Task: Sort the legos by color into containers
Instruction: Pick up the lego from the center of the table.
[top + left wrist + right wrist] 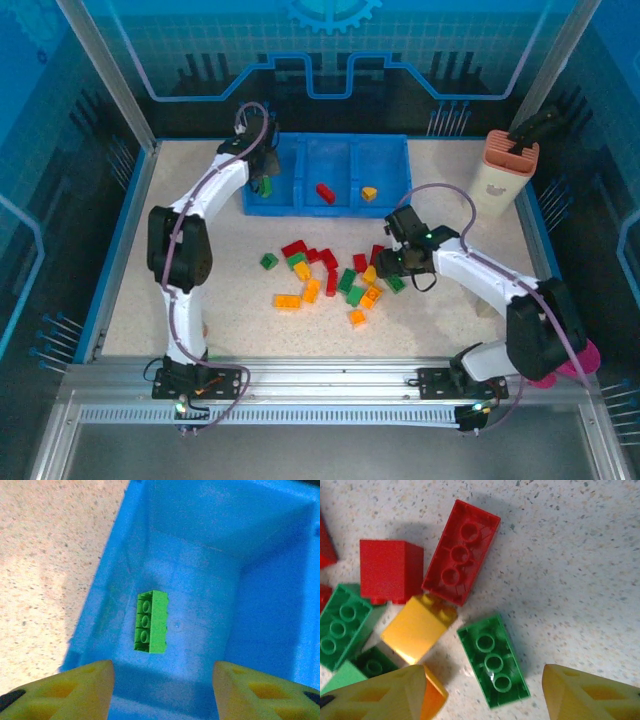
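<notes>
Here the speckled bench (240, 320) is carrying a blue tray (300, 208) with three compartments side by side, and a tall beige-and-salmon holder (505, 175) is standing well to the right of it.

The left arm (180, 250) is reaching over the tray's left compartment (210, 570), where the left end effector (262, 180) is hovering. In the left wrist view the left end effector (162, 690) is holding its yellow fingers (60, 692) apart with nothing between them. A light green lego (151, 621) is lying flat on the compartment floor just ahead of the fingertips, apart from both.

The right arm (480, 275) is bending inward, placing the right end effector (385, 262) at the right edge of the loose legos (347, 279) scattered on the bench in front of the tray. In the right wrist view the right end effector (485, 695) is also standing open. A dark green lego (493, 660) is lying between its fingers without touching either. Beyond it a yellow lego (417, 627), a red lego (461, 552) lying hollow side up and a red block (390, 570) are crowding together.

Far ahead of the right end effector, a red brick (325, 192) is lying in the middle compartment and a yellow brick (369, 192) in the right one.
</notes>
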Motion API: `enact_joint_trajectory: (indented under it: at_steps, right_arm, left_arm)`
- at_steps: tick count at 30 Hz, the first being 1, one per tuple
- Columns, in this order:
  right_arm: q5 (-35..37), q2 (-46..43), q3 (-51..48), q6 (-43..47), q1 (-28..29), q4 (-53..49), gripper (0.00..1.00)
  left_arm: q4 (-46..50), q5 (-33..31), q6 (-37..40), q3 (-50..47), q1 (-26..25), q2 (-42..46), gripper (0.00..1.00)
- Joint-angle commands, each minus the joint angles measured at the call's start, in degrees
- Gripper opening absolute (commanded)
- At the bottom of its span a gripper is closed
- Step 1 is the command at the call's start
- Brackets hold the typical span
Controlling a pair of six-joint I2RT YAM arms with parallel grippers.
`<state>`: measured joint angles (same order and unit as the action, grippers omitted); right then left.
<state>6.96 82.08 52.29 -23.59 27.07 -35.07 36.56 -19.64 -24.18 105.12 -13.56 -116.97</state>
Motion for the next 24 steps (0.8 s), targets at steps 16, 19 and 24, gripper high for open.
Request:
enact_joint_trajectory:
  at_steps: [16,19,24]
  right_arm:
    - [-5.48,19.36,7.42,-10.86,-3.60,12.17,0.63]
    - [-5.29,21.90,8.93,-10.53,-4.12,12.13,0.59]
    - [-4.65,25.45,11.09,-9.50,-4.84,11.63,0.47]
  left_arm:
    - [-1.58,3.92,1.73,-18.65,-2.37,30.55,0.59]
    - [0.14,3.92,2.61,-19.49,-3.21,34.13,0.60]
    - [3.80,2.69,4.07,-22.08,-3.66,38.69,0.60]
